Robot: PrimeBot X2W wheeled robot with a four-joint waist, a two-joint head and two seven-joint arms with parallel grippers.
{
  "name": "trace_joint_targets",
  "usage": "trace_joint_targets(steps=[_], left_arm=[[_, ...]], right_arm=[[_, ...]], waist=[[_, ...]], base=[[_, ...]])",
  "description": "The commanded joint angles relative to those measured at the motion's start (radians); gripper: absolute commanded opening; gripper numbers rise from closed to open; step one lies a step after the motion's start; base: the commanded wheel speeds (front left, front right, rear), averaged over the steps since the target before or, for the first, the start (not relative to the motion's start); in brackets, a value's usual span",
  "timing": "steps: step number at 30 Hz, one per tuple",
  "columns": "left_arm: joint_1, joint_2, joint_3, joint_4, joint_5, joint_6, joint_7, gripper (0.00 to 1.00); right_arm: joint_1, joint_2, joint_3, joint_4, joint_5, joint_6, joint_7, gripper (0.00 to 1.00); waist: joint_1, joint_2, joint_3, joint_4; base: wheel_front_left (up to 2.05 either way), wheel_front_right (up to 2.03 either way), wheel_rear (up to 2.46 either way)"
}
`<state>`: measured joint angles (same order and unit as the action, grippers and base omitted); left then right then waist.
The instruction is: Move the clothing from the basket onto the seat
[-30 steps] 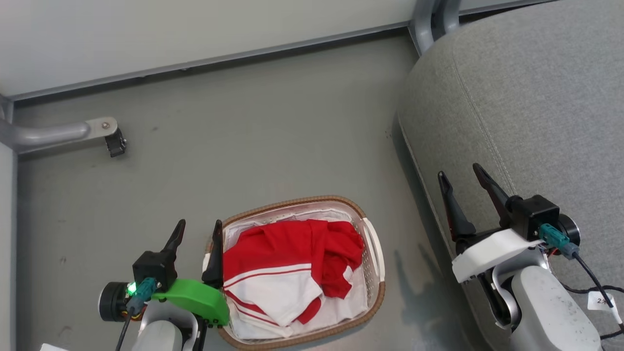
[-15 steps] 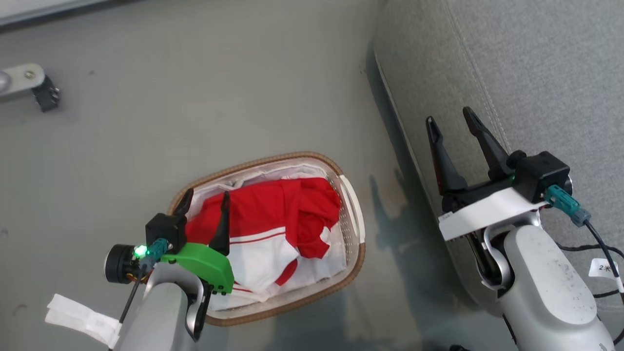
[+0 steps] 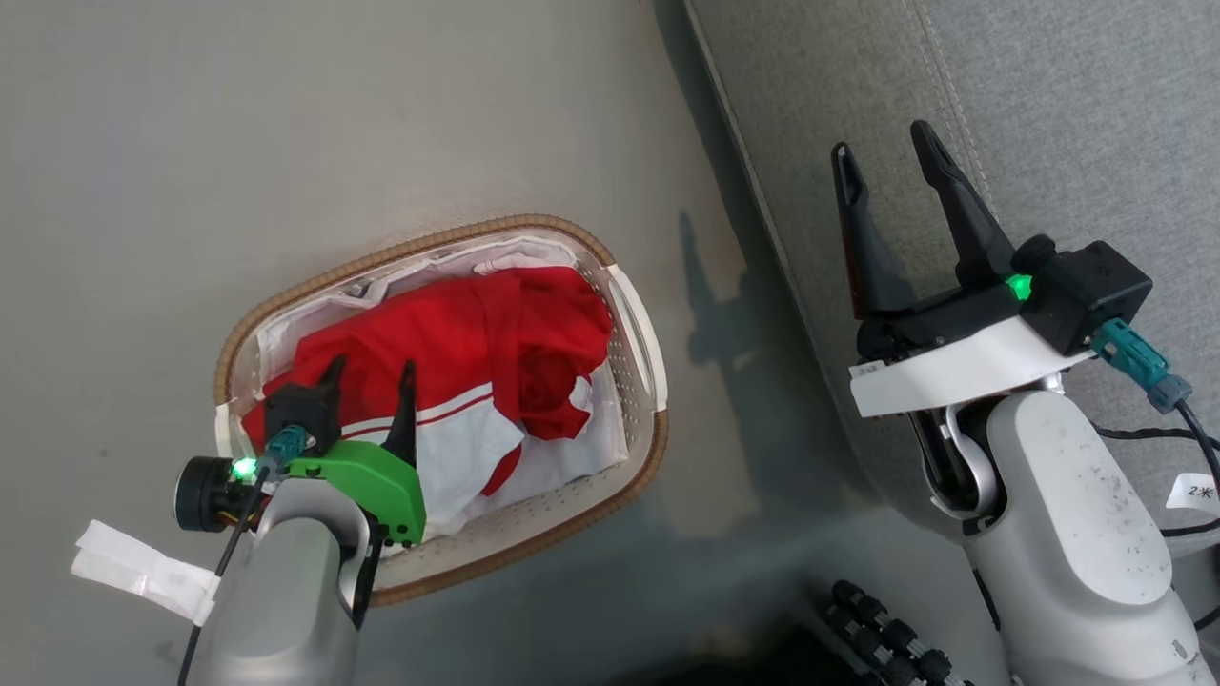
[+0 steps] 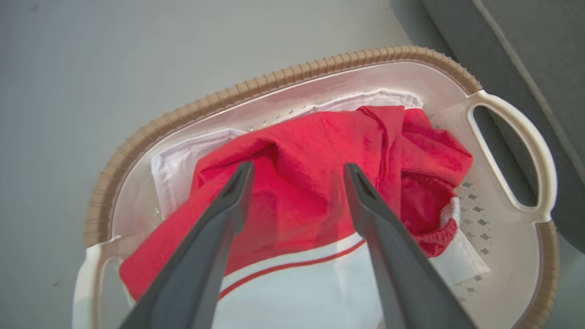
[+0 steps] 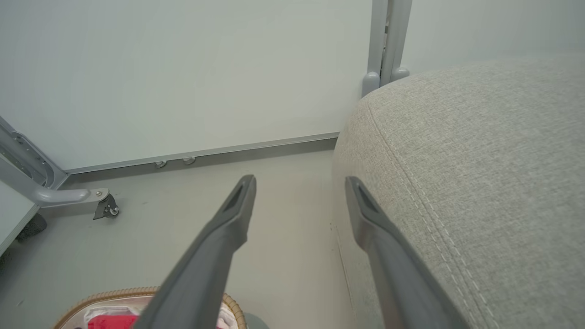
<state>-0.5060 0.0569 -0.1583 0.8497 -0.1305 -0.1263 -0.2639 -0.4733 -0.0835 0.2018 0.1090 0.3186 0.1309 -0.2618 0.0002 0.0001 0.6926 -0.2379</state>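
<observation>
The basket [image 3: 429,243] is glossy white perforated plastic with a ribbed brown rim. The clothing [image 3: 448,329] is soft matt cloth. The seat [image 3: 1048,114] is coarse grey woven fabric, and the floor [image 3: 238,124] is smooth and faintly shiny.

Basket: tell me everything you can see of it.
The basket is oval, white perforated plastic with a brown woven rim, a loop handle at each end and a white liner. It sits upright on the grey floor, beside the seat but apart from it. Red and white clothing is heaped inside. The left gripper hangs over it, fingers open above the fabric; contact unclear.
</observation>
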Motion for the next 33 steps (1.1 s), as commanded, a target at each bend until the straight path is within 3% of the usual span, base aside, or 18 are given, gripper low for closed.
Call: trace_joint_targets(steps=[1, 13, 22, 24, 33], left_arm=[[-0.032, 0.013, 0.009, 0.010, -0.002, 0.003, -0.001, 1.00], [-0.135, 0.020, 0.007, 0.121, 0.010, -0.003, -0.001, 1.00], [-0.220, 0.018, -0.066, 0.270, 0.022, -0.006, -0.001, 1.00], [-0.238, 0.018, -0.082, 0.305, 0.023, -0.006, -0.001, 0.00], [-0.216, 0.002, -0.141, 0.351, -0.079, -0.006, -0.001, 0.00]], right_arm=[[-0.019, 0.002, 0.003, -0.009, -0.003, 0.000, -0.005, 1.00], [-0.043, 0.002, -0.005, -0.020, -0.011, 0.000, -0.005, 1.00], [-0.053, 0.005, 0.008, -0.026, -0.017, 0.000, -0.005, 1.00], [-0.053, 0.006, 0.012, -0.024, -0.018, 0.000, -0.005, 1.00], [-0.030, -0.003, 0.024, -0.006, -0.022, 0.000, -0.005, 1.00]], waist=[[-0.0002, -0.0001, 0.060, -0.040], [-0.0002, -0.0001, 0.152, -0.059], [-0.0002, -0.0001, 0.183, -0.061], [-0.0002, -0.0001, 0.182, -0.060], [-0.0002, -0.0001, 0.121, -0.039]], base=[[0.00, 0.00, 0.00], [0.00, 0.00, 0.00], [0.00, 0.00, 0.00], [0.00, 0.00, 0.00], [0.00, 0.00, 0.00]])
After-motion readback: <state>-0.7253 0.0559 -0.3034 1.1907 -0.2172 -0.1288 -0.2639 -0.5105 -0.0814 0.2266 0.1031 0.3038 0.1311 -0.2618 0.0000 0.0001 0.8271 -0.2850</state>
